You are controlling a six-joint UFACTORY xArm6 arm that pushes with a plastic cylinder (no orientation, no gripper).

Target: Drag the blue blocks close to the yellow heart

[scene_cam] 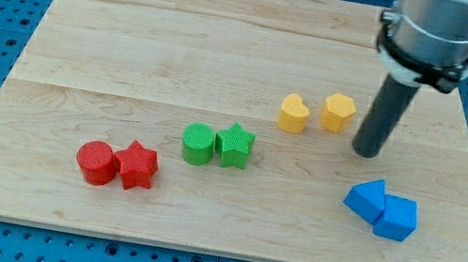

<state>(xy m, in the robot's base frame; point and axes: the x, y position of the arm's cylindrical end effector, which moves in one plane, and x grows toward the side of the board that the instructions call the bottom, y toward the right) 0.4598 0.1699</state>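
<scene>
While the arm descends from the view's top right with its grey collar above, the dark rod stands nearly upright and my tip [366, 153] rests on the wooden board [137, 29], just right of the yellow hexagon [339, 112]; it carries no claw and holds nothing. Left of that hexagon, close beside it, sits the yellow heart [293, 113]. Below and right of the heart, apart from my tip, two blue blocks touch: a wedge-like blue block [365, 200] and a blue cube [396, 218].
</scene>
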